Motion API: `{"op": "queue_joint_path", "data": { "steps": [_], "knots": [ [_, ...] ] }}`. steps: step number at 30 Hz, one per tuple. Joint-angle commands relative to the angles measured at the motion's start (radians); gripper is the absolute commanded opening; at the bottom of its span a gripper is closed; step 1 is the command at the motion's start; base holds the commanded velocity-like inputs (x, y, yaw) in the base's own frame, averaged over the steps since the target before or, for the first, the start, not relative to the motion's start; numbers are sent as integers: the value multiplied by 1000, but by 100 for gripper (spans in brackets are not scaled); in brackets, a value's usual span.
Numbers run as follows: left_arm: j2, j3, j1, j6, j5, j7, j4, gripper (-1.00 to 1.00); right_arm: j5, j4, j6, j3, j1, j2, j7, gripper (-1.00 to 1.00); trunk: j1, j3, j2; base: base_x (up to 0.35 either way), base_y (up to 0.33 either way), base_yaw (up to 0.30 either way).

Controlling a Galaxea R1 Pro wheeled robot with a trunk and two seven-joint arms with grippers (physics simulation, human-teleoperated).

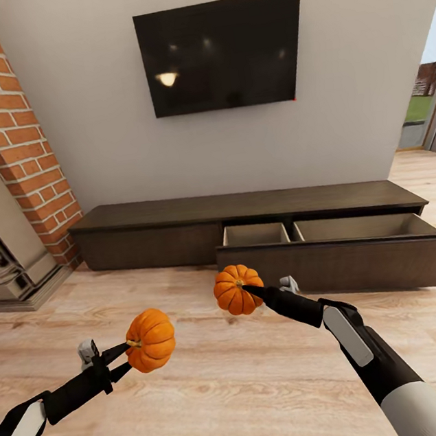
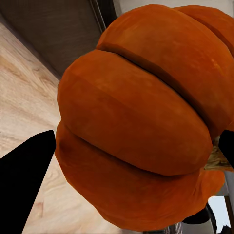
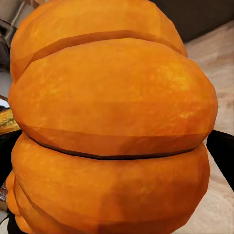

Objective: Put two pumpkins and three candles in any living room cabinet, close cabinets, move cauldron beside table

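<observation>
Both arms reach forward and a little inward, held low; the left gripper [image 1: 129,347] is clamped on a pumpkin [image 1: 152,339], fingers level. The right gripper [image 1: 245,289] grips the other pumpkin [image 1: 236,289], its forearm angled up from the lower right.

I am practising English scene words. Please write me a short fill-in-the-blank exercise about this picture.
1. Each gripper holds one round orange ____.
2. The long dark-brown wooden cabinet has one drawer standing ____.
3. The black television hangs on the wall ____ the cabinet.

Missing words: pumpkin; open; above
</observation>
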Motion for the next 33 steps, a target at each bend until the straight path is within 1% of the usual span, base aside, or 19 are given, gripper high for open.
{"op": "queue_joint_path", "data": {
  "steps": [1, 8, 29, 31, 33],
  "knots": [
    [1, -2, -1, 3, 4, 1, 0, -100, -3, 0, 4, 1, 0, -1, 0, -100, -1, 1, 0, 0, 0, 105],
    [1, -4, -1, 3, 3, 1, 0, -100, -3, 0, 4, 1, -1, -1, 0, -100, -4, 17, 2, 0, 0, 105],
    [1, -5, -1, 3, 4, 1, 0, -100, -3, -2, 3, 1, -1, -1, 8, -100, -84, 50, 148, 0, 0, 105],
    [1, -5, -1, 3, 3, 1, 0, -100, -14, -6, 0, 0, -1, -3, 11, -100, -92, 53, 162, 0, 0, 105],
    [1, -6, -1, 3, 3, 1, 0, -100, -36, -12, -4, 0, -1, -5, 14, -100, -100, 56, 176, 0, 0, 105]
  ]
}}
